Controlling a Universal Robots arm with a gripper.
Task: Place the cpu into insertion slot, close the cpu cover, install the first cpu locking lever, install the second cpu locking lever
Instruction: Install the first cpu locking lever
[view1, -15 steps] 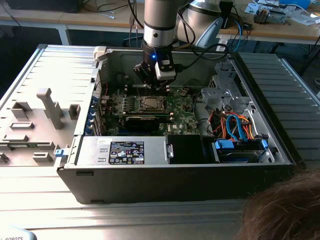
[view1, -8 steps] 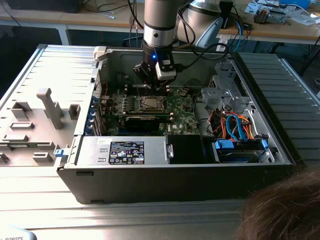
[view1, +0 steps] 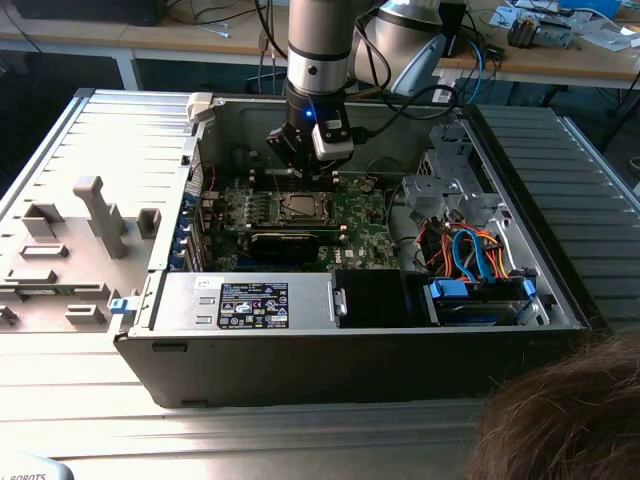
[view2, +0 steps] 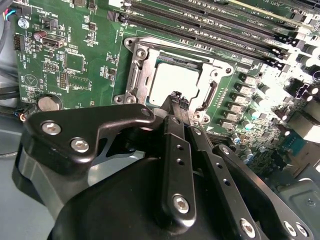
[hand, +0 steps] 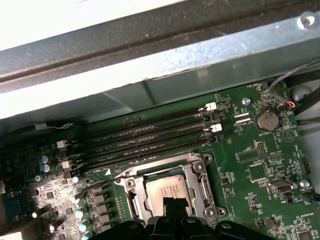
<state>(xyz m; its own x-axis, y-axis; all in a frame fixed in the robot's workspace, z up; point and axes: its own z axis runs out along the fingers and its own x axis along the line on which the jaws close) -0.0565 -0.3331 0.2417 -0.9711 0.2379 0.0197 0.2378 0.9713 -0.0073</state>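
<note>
Your black claw (view2: 178, 101) is clenched, tips together, at the rim of the thin silvery square cpu cover (view2: 136, 75) lying around the flat silver-grey square cpu (view2: 172, 82) on the green circuit board (view2: 90, 30); treat that chip as likely light, stiff and fragile, gripped by its edges.

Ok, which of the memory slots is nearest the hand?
The memory slot bordering the insertion slot, last in the row on that side. The others lie farther toward the case wall, away from the hand at the cpu.

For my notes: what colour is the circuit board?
The circuit board is green, clearest in the second wrist view.
</note>
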